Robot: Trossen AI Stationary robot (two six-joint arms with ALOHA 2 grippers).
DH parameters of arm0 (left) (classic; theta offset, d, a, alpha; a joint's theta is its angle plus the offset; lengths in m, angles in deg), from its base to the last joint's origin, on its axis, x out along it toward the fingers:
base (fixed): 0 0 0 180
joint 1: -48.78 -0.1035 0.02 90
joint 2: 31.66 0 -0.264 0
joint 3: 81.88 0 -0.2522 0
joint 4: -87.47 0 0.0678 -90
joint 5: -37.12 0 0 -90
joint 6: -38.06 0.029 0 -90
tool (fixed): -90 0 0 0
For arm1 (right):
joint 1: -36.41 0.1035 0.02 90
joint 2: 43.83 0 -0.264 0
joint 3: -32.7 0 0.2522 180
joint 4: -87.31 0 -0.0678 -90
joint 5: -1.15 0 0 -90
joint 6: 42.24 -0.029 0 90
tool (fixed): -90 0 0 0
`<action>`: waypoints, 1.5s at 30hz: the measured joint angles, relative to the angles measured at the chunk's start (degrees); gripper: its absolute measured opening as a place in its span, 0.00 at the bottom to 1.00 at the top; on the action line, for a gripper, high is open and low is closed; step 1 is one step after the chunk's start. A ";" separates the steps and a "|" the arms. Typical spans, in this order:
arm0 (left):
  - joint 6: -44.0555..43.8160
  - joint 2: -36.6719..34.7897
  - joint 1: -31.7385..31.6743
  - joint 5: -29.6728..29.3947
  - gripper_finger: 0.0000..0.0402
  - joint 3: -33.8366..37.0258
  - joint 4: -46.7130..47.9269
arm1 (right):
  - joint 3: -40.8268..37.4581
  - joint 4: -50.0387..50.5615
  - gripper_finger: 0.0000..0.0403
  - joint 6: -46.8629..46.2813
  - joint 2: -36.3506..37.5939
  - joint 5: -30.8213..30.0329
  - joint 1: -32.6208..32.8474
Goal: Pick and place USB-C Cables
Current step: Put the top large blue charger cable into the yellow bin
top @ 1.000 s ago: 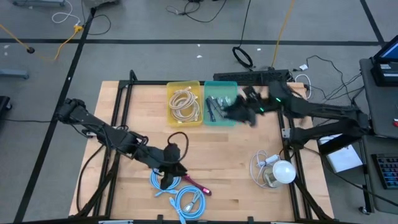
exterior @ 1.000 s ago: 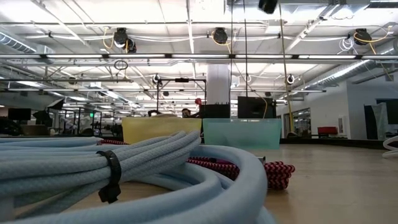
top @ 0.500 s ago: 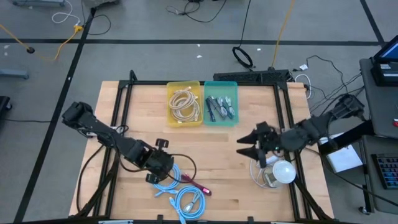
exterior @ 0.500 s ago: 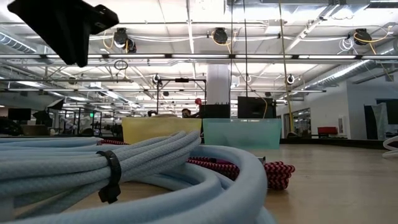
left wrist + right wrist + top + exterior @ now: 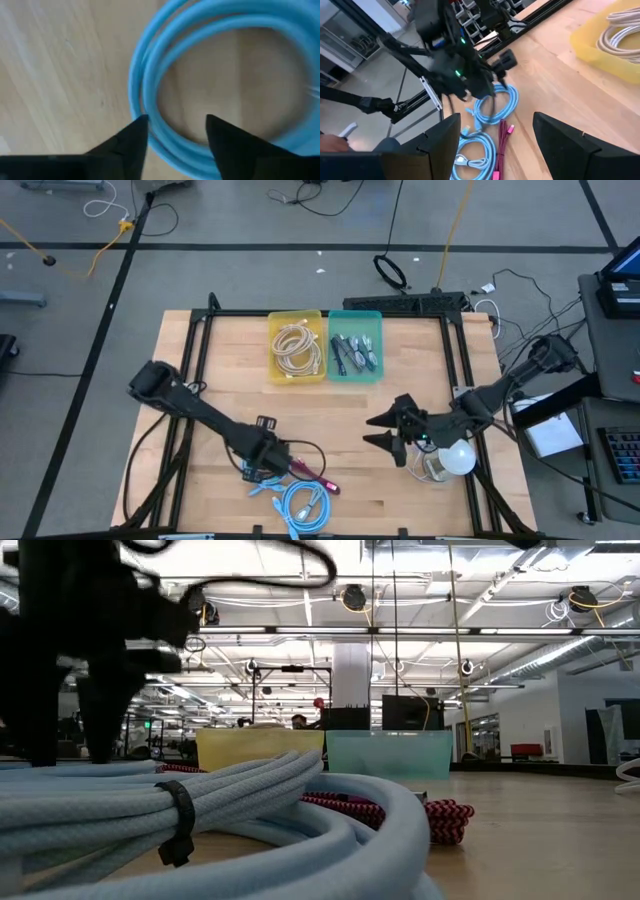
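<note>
Two light blue USB-C cable coils lie near the table's near edge. My left gripper [image 5: 262,464] is down over the first coil [image 5: 268,477], open. In the left wrist view its fingers [image 5: 175,127] stand on either side of that coil's strands [image 5: 160,115]; I cannot tell whether they touch. The second coil [image 5: 305,506] lies just nearer, and a maroon cable [image 5: 318,477] lies beside them. Beige coils rest in the yellow bin [image 5: 274,370] and short cables in the teal bin [image 5: 333,372]. My right gripper [image 5: 372,431] hangs open right of centre, touching nothing.
A round white bulb [image 5: 457,455] with its clear-white cord lies by the right rail, close behind my right gripper. In the low view the blue coil [image 5: 220,810] fills the foreground, with the maroon cable [image 5: 400,810] behind it. Bare wood lies between the bins and the coils.
My left gripper has come down from above onto the light blue coil near the near edge. My right gripper has left the teal bin and swung toward the near edge, stopping right of centre beside the bulb. No cable has moved.
</note>
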 joint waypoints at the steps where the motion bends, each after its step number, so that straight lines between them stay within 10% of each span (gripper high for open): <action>1: -0.20 1.16 -0.04 -0.28 0.55 0.00 0.28 | 0.00 -0.50 0.60 0.11 0.00 0.38 0.00; 8: -2.73 7.36 -0.04 0.52 0.65 -0.52 0.25 | 0.00 -4.91 0.60 3.99 0.07 0.61 0.06; 15: -9.42 6.37 -0.30 3.01 0.07 -0.15 0.02 | 0.00 -9.95 0.60 7.52 0.03 0.36 0.04; 25: -26.92 -14.11 -5.69 -5.28 0.02 -0.09 4.30 | -0.01 -11.00 0.60 8.40 0.00 -2.63 -0.07; 34: -30.71 -32.84 -29.28 -19.70 0.02 -0.13 2.42 | -0.02 -14.68 0.60 9.31 -1.10 -2.82 -0.48; 45: -13.75 -24.28 -56.86 -4.62 0.02 -0.19 -13.77 | -0.02 -17.75 0.60 10.17 -3.73 -2.28 -0.48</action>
